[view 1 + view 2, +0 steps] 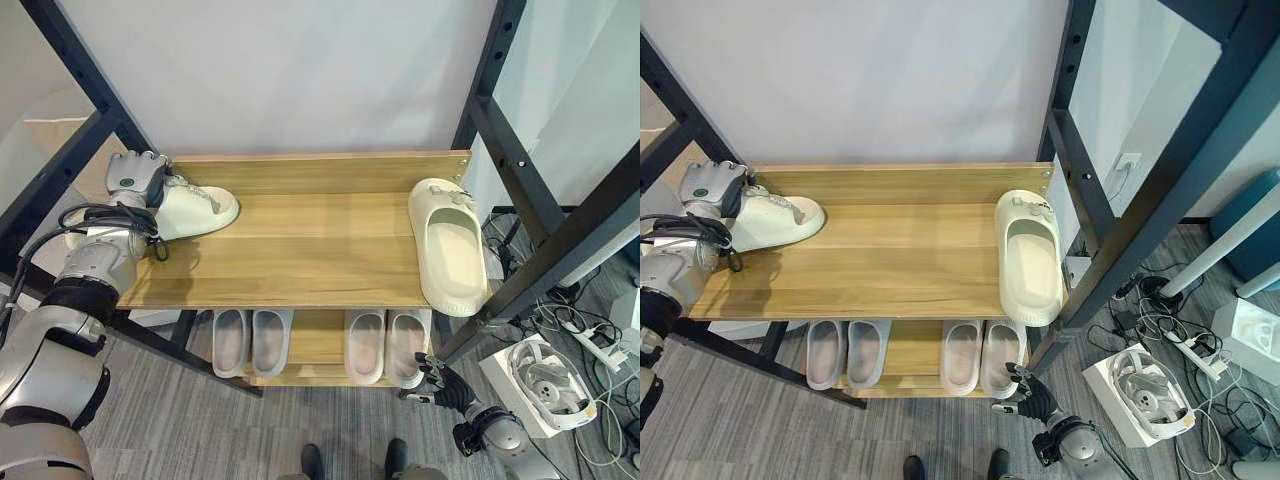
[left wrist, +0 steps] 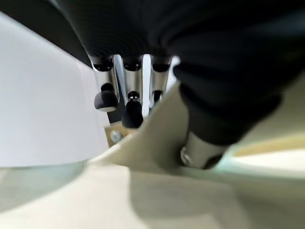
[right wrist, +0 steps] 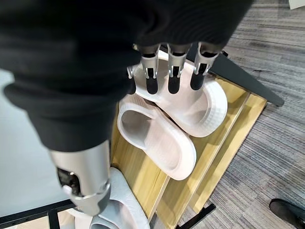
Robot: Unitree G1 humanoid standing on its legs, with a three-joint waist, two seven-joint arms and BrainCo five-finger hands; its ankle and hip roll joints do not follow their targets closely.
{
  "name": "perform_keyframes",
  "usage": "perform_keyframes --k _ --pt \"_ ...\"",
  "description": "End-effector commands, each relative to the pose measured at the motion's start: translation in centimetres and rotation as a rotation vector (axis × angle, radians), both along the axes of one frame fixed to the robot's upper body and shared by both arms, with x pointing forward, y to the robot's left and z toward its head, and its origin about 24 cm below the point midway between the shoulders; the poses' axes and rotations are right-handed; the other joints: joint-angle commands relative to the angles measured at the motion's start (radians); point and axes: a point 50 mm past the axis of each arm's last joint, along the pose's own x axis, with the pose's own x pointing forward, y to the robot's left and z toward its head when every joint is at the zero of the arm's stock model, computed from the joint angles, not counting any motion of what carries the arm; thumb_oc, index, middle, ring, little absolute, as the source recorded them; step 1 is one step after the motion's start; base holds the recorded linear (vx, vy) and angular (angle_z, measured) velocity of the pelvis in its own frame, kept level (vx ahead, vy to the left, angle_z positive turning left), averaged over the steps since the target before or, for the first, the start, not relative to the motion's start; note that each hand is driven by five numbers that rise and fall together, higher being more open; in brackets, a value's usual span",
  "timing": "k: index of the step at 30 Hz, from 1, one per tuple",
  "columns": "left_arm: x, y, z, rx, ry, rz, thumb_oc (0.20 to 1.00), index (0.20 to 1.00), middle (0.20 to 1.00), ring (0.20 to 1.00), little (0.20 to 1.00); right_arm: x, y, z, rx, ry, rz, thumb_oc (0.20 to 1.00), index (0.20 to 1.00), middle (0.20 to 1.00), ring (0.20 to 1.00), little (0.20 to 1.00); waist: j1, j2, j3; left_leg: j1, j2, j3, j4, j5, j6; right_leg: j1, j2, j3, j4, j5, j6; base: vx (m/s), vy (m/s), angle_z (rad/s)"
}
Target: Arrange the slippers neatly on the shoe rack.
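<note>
No readable print. Left hand (image 1: 140, 178), upper left of frame, fingers curled round the heel of a cream slipper (image 1: 195, 210) lying on the top shelf (image 1: 290, 255). Second cream slipper (image 1: 449, 245) lies at the shelf's right edge. Four pale slippers (image 1: 252, 340) sit on the lower shelf. Right hand (image 3: 171, 71) hangs low at lower right, fingers straight, holding nothing. White headset (image 1: 548, 385) on the floor at right.

Both eye views look steeply down from head height onto the shoe rack (image 1: 300, 250), sharing its top shelf and lower shelf from slightly offset positions. The left wrist view sits pressed close against a cream slipper (image 2: 157, 191). The right wrist view looks down at the lower-shelf slippers (image 3: 157, 138) from near.
</note>
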Motion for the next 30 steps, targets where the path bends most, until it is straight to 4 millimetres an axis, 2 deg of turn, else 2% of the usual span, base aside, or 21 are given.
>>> perform_keyframes --k 1,4,5,6,12,17,21,30 --pt "1.3 -3.2 2.5 -0.055 -0.133 -0.135 0.2 0.2 0.2 0.2 0.2 0.9 2.2 1.0 0.096 -0.068 0.016 1.0 1.0 1.0 1.0 1.0 -0.028 -0.046 -0.011 0.054 -0.007 -0.007 -0.009 -0.061 -0.016 0.072 -0.118 -0.001 -0.146 0.17 0.148 0.0 0.0 0.0" --pt "1.4 -5.3 3.7 -0.044 -0.185 -0.225 0.2 0.2 0.2 0.2 0.2 0.8 2.1 1.0 0.096 -0.068 0.009 1.0 1.0 1.0 1.0 1.0 -0.029 -0.044 -0.014 0.057 -0.005 -0.007 -0.009 -0.062 -0.017 0.074 -0.118 -0.002 -0.146 0.17 0.148 0.0 0.0 0.0" --pt "1.4 -5.3 3.7 -0.044 -0.185 -0.225 0.2 0.2 0.2 0.2 0.2 0.8 2.1 1.0 0.096 -0.068 0.009 1.0 1.0 1.0 1.0 1.0 -0.029 -0.044 -0.014 0.058 -0.005 -0.006 -0.009 -0.062 -0.017 0.075 -0.118 -0.002 -0.146 0.17 0.148 0.0 0.0 0.0" --pt "1.4 -6.5 4.5 -0.034 -0.216 -0.276 0.2 0.2 0.2 0.2 0.2 0.8 2.0 0.9 0.094 -0.067 0.005 1.0 1.0 1.0 1.0 1.0 -0.032 -0.042 -0.016 0.059 -0.005 -0.007 -0.009 -0.063 -0.017 0.075 -0.118 -0.001 -0.146 0.169 0.148 0.0 0.0 0.0" --pt "1.5 -9.1 6.0 -0.032 -0.273 -0.375 0.2 0.2 0.2 0.2 0.2 1.0 1.8 1.1 0.096 -0.072 -0.001 1.0 1.0 1.0 1.0 1.0 -0.038 -0.035 -0.018 0.061 -0.006 -0.005 -0.009 -0.064 -0.017 0.075 -0.118 0.004 -0.146 0.169 0.148 0.0 -0.009 -0.02" --pt "1.6 -10.3 6.4 -0.033 -0.279 -0.411 0.2 0.2 0.2 0.2 0.2 0.9 1.7 1.1 0.096 -0.071 -0.004 1.0 1.0 1.0 1.0 1.0 -0.043 -0.029 -0.018 0.06 -0.006 -0.003 -0.009 -0.063 -0.018 0.072 -0.117 0.008 -0.146 0.17 0.147 0.0 -0.016 -0.05" --pt "1.7 -11.6 6.0 -0.043 -0.265 -0.457 0.2 0.2 0.2 0.2 0.2 0.7 1.5 1.0 0.086 -0.064 -0.013 1.0 1.0 1.0 1.0 1.0 -0.047 -0.026 -0.02 0.061 -0.005 -0.003 -0.009 -0.061 -0.017 0.072 -0.115 0.01 -0.146 0.171 0.146 0.0 -0.026 -0.15" --pt "2.3 -13.3 6.4 -0.052 -0.265 -0.48 0.2 0.2 0.2 0.2 0.2 0.5 1.3 0.8 0.086 -0.053 -0.024 1.0 1.0 1.0 1.0 1.0 -0.053 -0.026 -0.032 0.066 -0.002 -0.005 -0.009 -0.061 -0.018 0.079 -0.113 0.006 -0.146 0.168 0.143 0.0 -0.002 -0.01"
